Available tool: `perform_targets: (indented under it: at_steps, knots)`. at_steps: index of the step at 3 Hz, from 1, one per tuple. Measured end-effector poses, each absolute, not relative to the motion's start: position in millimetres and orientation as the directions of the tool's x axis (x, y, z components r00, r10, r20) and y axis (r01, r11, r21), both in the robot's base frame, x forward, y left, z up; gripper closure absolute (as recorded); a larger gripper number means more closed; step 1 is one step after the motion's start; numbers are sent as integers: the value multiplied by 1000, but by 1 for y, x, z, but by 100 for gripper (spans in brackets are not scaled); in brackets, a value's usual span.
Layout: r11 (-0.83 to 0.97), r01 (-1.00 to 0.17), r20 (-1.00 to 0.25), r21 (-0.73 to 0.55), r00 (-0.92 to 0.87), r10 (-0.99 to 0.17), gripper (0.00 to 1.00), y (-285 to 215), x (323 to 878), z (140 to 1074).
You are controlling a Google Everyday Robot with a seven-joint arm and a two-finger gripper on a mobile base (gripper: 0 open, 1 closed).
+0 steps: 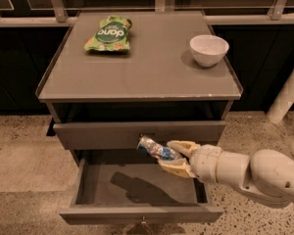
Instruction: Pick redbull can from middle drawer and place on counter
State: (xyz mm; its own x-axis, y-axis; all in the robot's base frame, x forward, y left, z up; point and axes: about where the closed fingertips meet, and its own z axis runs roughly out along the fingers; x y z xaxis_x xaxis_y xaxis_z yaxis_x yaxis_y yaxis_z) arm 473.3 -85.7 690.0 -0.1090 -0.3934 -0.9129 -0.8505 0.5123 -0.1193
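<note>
My gripper (172,156) is shut on the redbull can (156,149), a slim blue and silver can, which it holds tilted above the open middle drawer (137,213). The can hangs in front of the closed drawer front above. The drawer floor under it shows only the can's and gripper's shadow. The counter (152,67) lies above and behind, well over the can. My arm (250,173) reaches in from the lower right.
A green snack bag (109,33) lies at the back left of the counter. A white bowl (208,49) stands at its back right. A white post (286,94) stands to the right of the cabinet. The floor is speckled stone.
</note>
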Motion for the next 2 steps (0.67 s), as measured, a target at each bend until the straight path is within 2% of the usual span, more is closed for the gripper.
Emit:
perform_targets:
  at_steps: [2]
  knots:
    - [469,-840,-869,-273,6,-495,100,-68,467,803]
